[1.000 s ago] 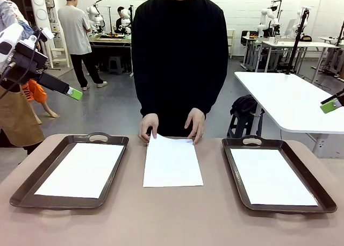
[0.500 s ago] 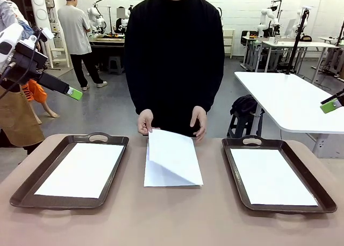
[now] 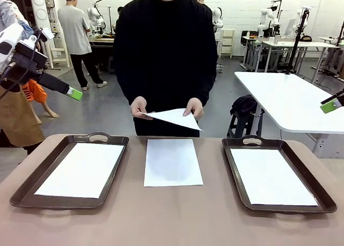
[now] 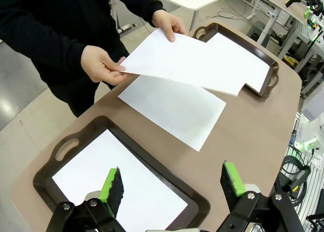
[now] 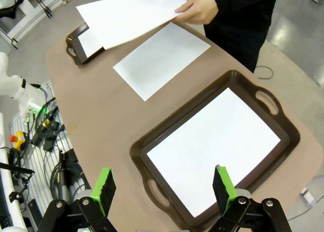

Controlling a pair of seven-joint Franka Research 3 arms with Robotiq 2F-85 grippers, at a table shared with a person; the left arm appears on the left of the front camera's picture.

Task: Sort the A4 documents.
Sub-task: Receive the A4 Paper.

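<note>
Brown tabletop runs the width of a busy workshop. On the table (image 3: pixel 172 219) one loose sheet (image 3: pixel 173 162) lies flat in the middle, square to the edges. Just left of the loose sheet sits a dark brown left tray (image 3: pixel 21 195) with a second sheet (image 3: pixel 80 169) flat on its floor. Just right of the loose sheet sits a matching right tray (image 3: pixel 235 168) holding a third sheet (image 3: pixel 271 176). Both trays lie apart from the loose sheet, with bare table between.

Beyond the loose sheet stands a person in a black top (image 3: pixel 166 47), holding a lifted sheet (image 3: pixel 174 118) in the air over the loose sheet's far end. It tilts, sagging toward its right corner. One of the person's hands (image 3: pixel 138 106) pinches it at the left, and the person's other hand (image 3: pixel 194 107) pinches it at the right.

My left hand (image 4: pixel 172 181) hangs high and well to the left of the loose sheet, over the near part of the left tray. Its green-padded fingers are spread wide with nothing between them. My right hand (image 5: pixel 164 184) hangs high and well to the right of the loose sheet, above the right tray, its fingers likewise wide apart and gripping nothing.
</note>
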